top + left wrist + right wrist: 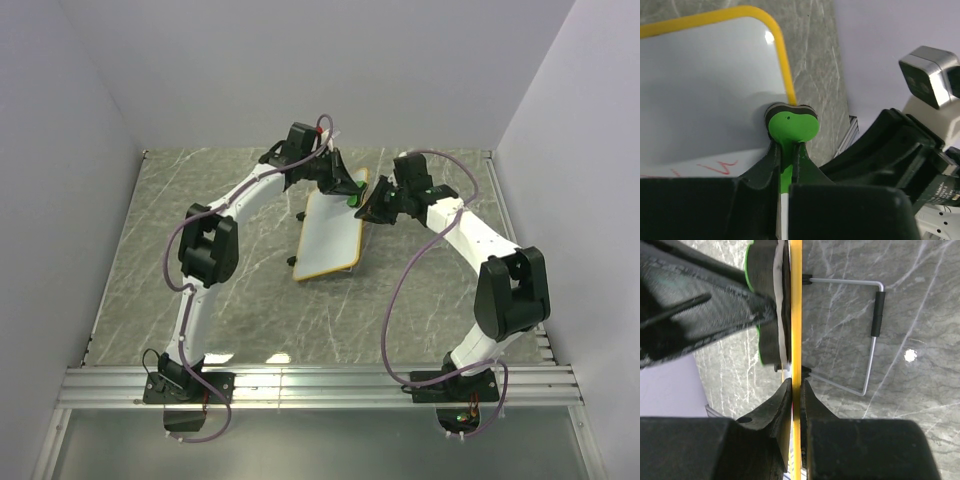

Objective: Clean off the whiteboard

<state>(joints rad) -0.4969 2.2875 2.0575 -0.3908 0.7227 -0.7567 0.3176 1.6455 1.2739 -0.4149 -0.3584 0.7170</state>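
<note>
Two grippers meet at the far right corner of the whiteboard, which sits mid-table. The right gripper is clamped on the board's orange frame. The left gripper pinches a green eraser, pressed on the white surface beside the frame. Red scribbles mark the board. A wire stand projects from its back.

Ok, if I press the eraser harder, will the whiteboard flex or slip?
Probably stiff enough: the whiteboard looks flat and framed, though thin edge-on. The right gripper pinches only its smooth yellow rim, so hard pressure from the eraser might pivot or slide it. It looks light, so expect little resistance.
</note>
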